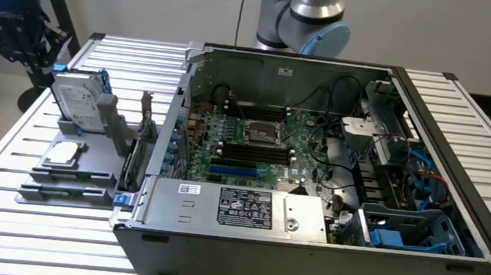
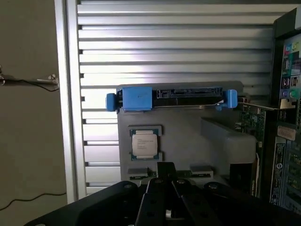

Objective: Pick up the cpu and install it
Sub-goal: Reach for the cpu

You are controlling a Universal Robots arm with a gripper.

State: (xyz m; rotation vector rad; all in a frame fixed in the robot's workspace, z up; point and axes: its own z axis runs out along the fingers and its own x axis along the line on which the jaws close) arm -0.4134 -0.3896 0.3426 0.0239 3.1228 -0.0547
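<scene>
sitting flat in grey holder [image 2: 188,123], small square silver cpu [image 2: 144,144]; pincer [image 2: 167,172] state unclear.

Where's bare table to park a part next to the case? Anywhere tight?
Bare table slats in front of the grey holder, at the exterior view's left of the case; more behind the hard drive; a strip at the case's right in that view. Crowded: the holder, carrying the cpu and hard drive, and the case's inside.

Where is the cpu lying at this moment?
In the exterior view, the cpu lies on the grey holder at the exterior view's left, outside the computer case, just nearer the camera than the upright hard drive.
</scene>
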